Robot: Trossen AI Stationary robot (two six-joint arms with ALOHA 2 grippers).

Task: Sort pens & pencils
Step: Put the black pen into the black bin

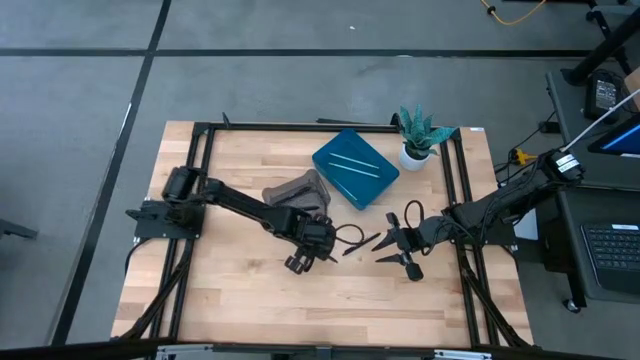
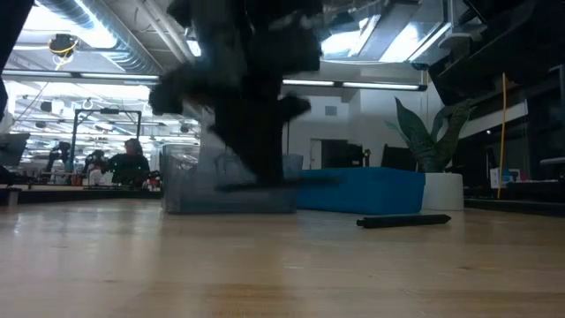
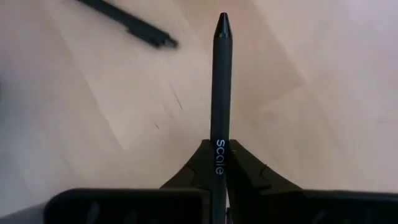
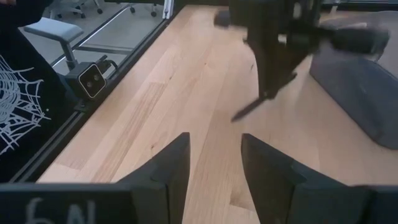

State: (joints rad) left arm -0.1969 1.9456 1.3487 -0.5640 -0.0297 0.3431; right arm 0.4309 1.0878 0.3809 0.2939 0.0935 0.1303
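Gripping a black pen point(image 3: 221, 93), your left gripper point(image 3: 217, 177) hangs over mid-table; its wrist view shows that clamp. Overhead, two light blue sticks point(image 1: 359, 166) lie on the blue tray point(image 1: 335, 180), while your right gripper point(image 4: 214, 162) waits nearby, fingers parted.

One black stick point(image 3: 221, 93), slim with a tapered tip and white lettering on its barrel, is clamped between the left gripper's point(image 3: 216, 171) fingers above the middle of the table point(image 1: 230, 300), pointing out ahead of them. A second black stick point(image 1: 361, 243) lies flat on the bare wood near the table's centre, just right of that gripper. Two light blue sticks point(image 1: 357, 166), thinner and longer, lie side by side, nearly parallel, on the blue tray point(image 1: 335, 180) near the far edge.
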